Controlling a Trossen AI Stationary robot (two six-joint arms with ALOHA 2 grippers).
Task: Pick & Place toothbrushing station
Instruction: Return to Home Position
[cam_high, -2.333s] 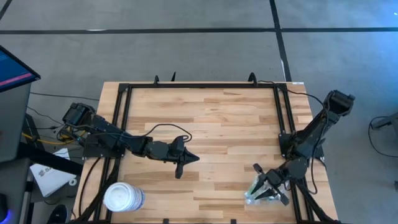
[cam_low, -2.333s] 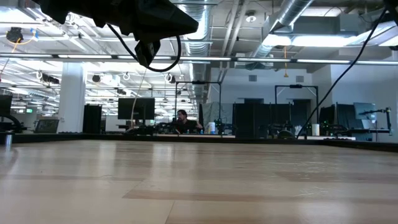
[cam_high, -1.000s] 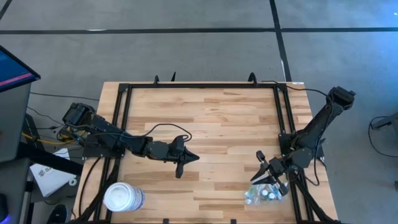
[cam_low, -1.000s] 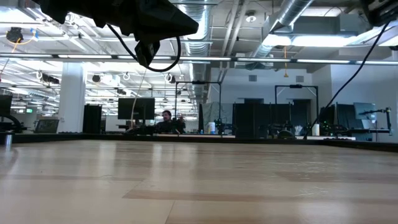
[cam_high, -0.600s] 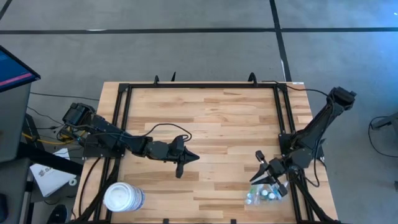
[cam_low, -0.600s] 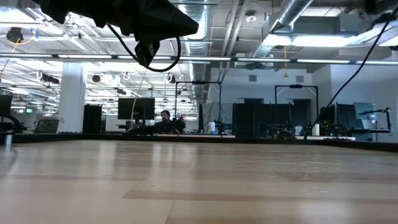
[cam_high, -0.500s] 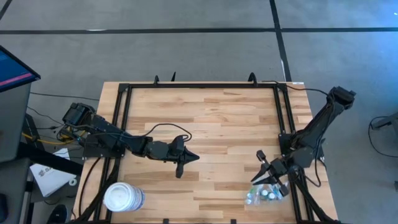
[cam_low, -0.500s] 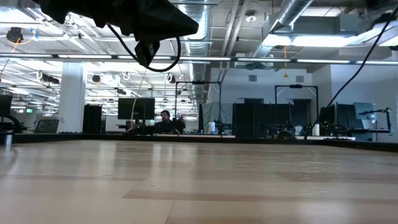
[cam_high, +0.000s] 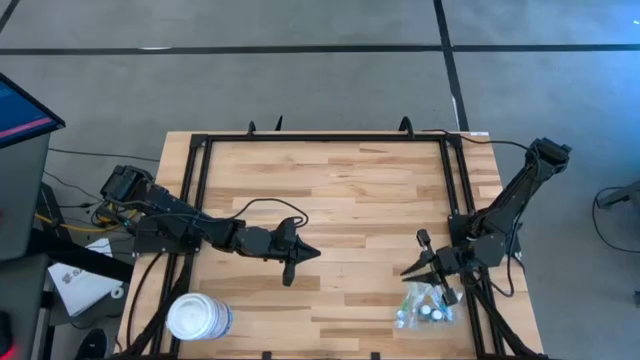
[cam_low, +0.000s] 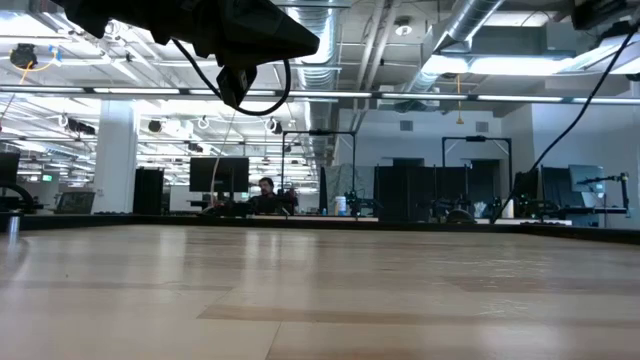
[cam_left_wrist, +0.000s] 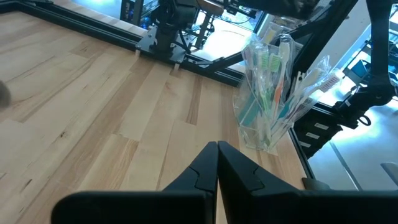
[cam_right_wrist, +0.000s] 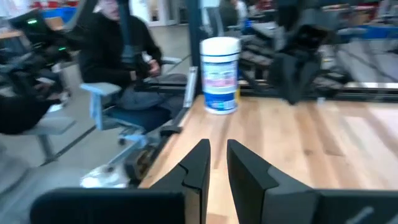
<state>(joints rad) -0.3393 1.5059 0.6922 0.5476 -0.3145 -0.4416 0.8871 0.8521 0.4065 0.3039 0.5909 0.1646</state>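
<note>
The toothbrushing station (cam_high: 422, 308) is a small clear plastic holder. It stands upright on its base near the table's front right, with several toothbrushes sticking up out of it. It also shows in the left wrist view (cam_left_wrist: 272, 93). My right gripper (cam_high: 413, 256) is open and empty, just on the far side of the station and apart from it. It also shows in the right wrist view (cam_right_wrist: 217, 146). My left gripper (cam_high: 312, 254) is shut and empty over the table's middle left. Its fingers (cam_left_wrist: 217, 149) point toward the station.
A large white round tub (cam_high: 198, 318) stands at the table's front left and shows in the right wrist view (cam_right_wrist: 221, 74). A black frame (cam_high: 325, 138) runs round the table. A person (cam_right_wrist: 118, 56) sits on a chair beyond the table.
My right gripper has drawn back from the toothbrushing station toward the table's far edge and turned a little. The station stays standing where it was.
</note>
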